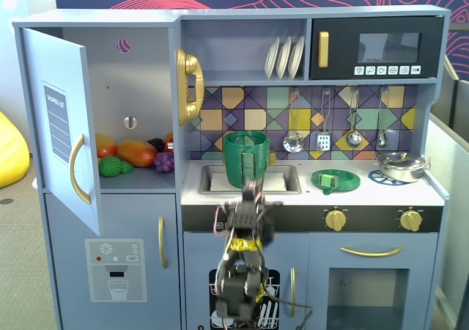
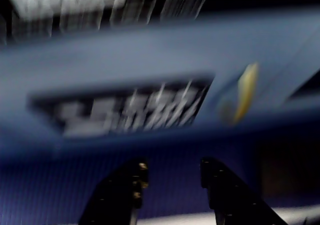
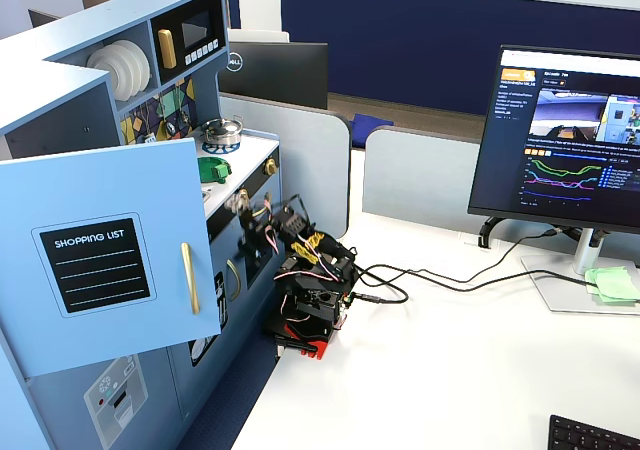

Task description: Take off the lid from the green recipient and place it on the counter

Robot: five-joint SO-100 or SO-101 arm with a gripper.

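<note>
The green recipient (image 1: 246, 158) stands in the sunken sink with its top open. The flat green lid (image 1: 335, 180) with its small knob lies on the white counter (image 1: 308, 195) to the right of the sink, over a burner mark. It also shows as a green patch in a fixed view (image 3: 212, 168). My gripper (image 1: 249, 198) is low in front of the counter edge, blurred, apart from both. In the wrist view my gripper (image 2: 170, 167) has its jaws apart with nothing between them.
A silver pot (image 1: 401, 166) sits at the counter's right end. The fridge door (image 1: 62, 125) hangs open at the left, with toy fruit (image 1: 135, 152) inside. The wrist view shows the blurred blue cabinet front and a yellow handle (image 2: 246, 90). A monitor (image 3: 575, 140) stands on the desk.
</note>
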